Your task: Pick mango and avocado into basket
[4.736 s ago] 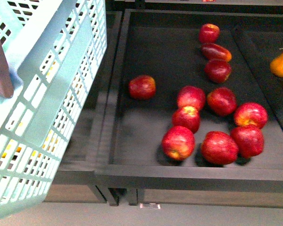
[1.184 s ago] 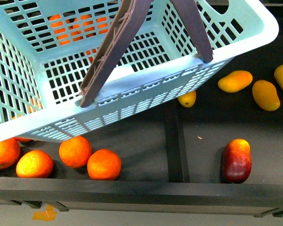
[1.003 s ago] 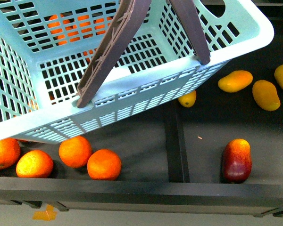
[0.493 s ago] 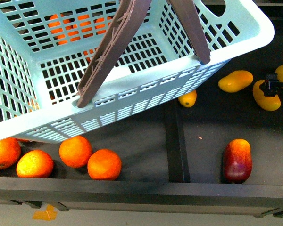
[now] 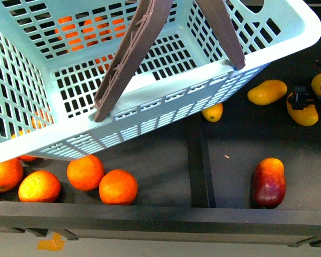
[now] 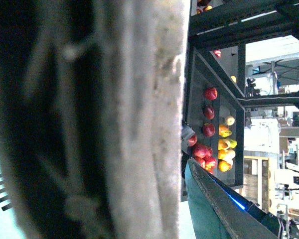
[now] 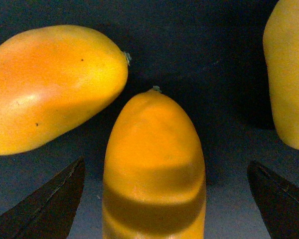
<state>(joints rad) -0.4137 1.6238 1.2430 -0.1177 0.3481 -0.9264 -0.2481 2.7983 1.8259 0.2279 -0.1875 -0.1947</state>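
Observation:
The turquoise basket (image 5: 166, 110) hangs tilted over the shelf and fills the upper left of the front view, its brown handle (image 5: 132, 56) swung up. My left gripper (image 6: 139, 164) is shut on that handle, which blurs most of the left wrist view. Several yellow-orange mangoes lie at the right. One mango (image 5: 303, 111) (image 7: 154, 164) sits between the fingers of my right gripper (image 5: 306, 95) (image 7: 162, 201), which is open and apart from it on both sides. The avocado is out of view.
More mangoes (image 5: 266, 91) (image 7: 50, 84) lie close beside the straddled one, and a small one (image 5: 212, 112) sits under the basket's edge. A dark red-and-yellow mango (image 5: 268, 182) lies near the shelf front. Oranges (image 5: 85, 172) crowd the bottom left. A black divider (image 5: 200, 160) splits the trays.
My right gripper came in from the right edge and now straddles a mango. The basket shifted slightly to the right.

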